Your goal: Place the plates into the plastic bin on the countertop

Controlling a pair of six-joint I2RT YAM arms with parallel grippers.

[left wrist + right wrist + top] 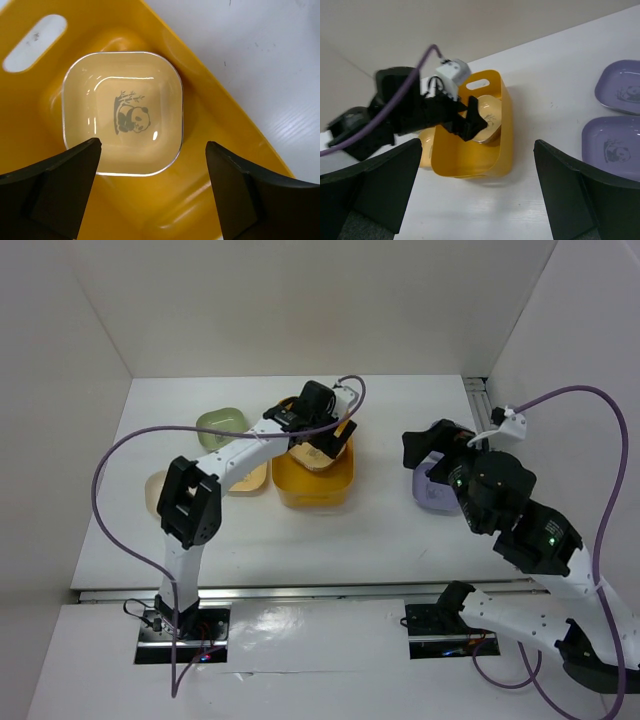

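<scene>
Left of the plastic bin, three plates are counted: a cream plate partly hidden under the left arm, a green plate, and a yellow plate just beside the bin's wall. Inside the bin, near its far slot handle, one panda plate lies flat with the near half left free. The left gripper is held above it, spread wide, nothing gripped. Right of the bin, bare countertop is seen, then two more: a farther lavender plate and a nearer lavender plate. The right gripper is spread wide, empty.

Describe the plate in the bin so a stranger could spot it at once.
Find the yellow-orange plastic bin on the countertop. At its far end lies a cream rounded-square plate with a panda print. It alone sits inside the bin; the other plates lie outside it.
</scene>
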